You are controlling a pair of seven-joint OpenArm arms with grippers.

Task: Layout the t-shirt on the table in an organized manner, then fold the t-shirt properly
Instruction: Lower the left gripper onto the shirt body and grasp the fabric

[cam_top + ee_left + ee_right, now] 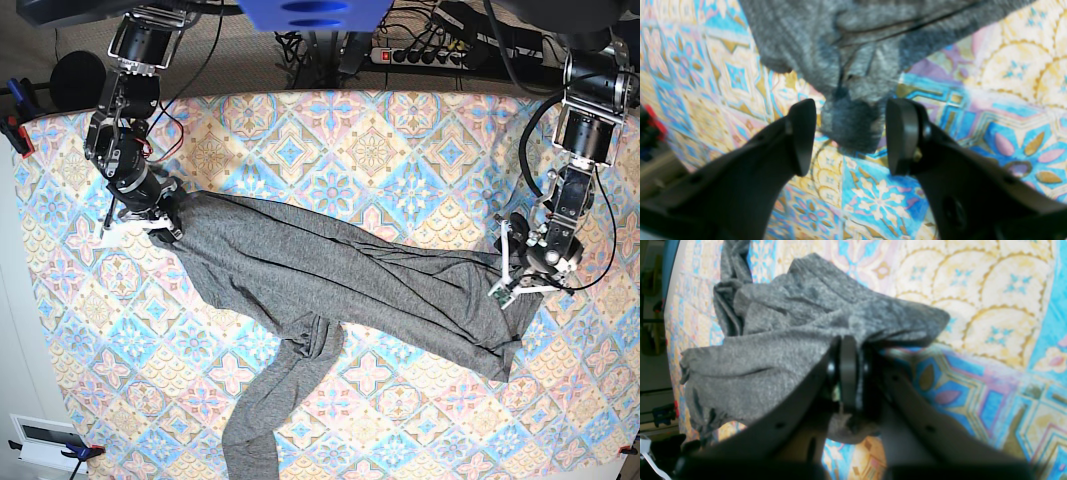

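While the t-shirt [330,275] lies spread across the table [400,140], its body forms a long band running diagonally from the far left of the base view down to the near right. The long axis thus runs between the two arms. One long sleeve [270,400] branches off near the middle of the band and trails toward the near edge of the table, ending close to that edge. The fabric shows creases and folds along the band, and a bunched fold where the sleeve departs.

The right gripper [848,373] sits at the far-left end of the garment in the base view. Its jaws are closed on a bunch of the grey knit; in the right wrist view the fabric fans out from the pinch point and a small tuft hangs below the pads.

The left gripper [850,133] sits at the opposite end of the garment, at the right of the base view. Its jaws stand apart, and the fingers [803,133] flank a dark corner of the fabric without pressing on it. In the left wrist view, gaps are visible between each pad and the cloth. That corner rests on the patterned table covering just ahead of the jaws.

No containers appear in any view.
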